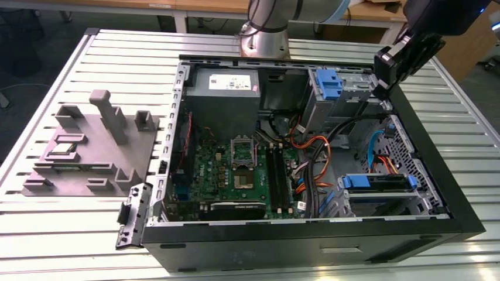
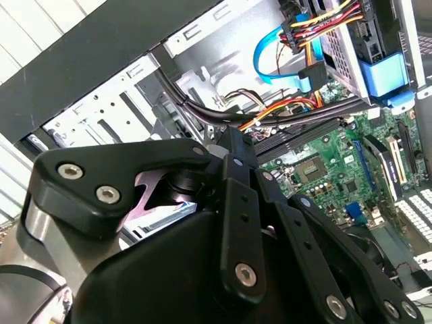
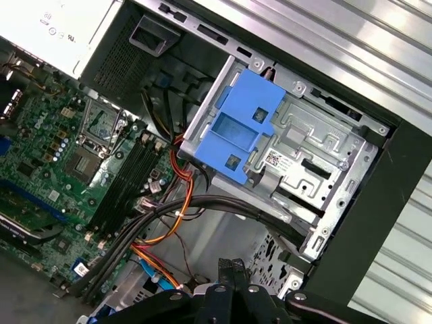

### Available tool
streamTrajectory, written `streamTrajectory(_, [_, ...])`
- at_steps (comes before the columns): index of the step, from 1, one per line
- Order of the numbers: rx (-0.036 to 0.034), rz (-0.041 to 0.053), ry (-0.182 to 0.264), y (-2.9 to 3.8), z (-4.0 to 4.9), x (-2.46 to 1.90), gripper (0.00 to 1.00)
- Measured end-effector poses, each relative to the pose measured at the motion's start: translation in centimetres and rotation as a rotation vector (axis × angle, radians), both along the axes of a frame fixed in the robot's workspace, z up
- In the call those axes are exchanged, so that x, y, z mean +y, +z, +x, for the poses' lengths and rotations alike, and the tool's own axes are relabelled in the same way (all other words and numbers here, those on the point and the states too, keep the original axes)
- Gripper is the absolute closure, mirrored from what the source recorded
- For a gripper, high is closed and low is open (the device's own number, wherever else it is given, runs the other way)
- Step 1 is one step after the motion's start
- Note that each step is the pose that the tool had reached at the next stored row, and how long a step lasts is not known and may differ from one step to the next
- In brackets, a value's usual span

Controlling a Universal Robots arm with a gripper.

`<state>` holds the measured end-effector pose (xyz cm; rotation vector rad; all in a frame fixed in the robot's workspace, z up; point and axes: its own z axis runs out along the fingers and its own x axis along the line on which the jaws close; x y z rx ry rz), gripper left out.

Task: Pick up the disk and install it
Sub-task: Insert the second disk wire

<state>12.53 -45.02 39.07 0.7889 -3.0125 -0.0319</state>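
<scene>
My arm base [image 1: 264,26]: upright silver column at far edge in exterior view. My wrist [image 1: 437,14]: black, at upper corner on exterior view's right, angled downward. My claw [image 1: 394,64]: black linkage below wrist; fingers shut.

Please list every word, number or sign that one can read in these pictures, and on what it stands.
White sticker on the grey metal box: print too small to read.
Small sticker on the metal drive cage: blurred, unreadable.
Circuit board: markings too small.
Nothing is legible.
</scene>
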Motion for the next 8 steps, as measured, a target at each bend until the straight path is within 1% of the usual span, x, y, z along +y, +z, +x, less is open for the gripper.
streamTrajectory(4, [0.0007,-0.0009,0.051,-0.01,0.00,0.00,0.90])
streamTrajectory(8, [0.0059,-0.0124,0.093,-0.07,0.01,0.00,0.90])
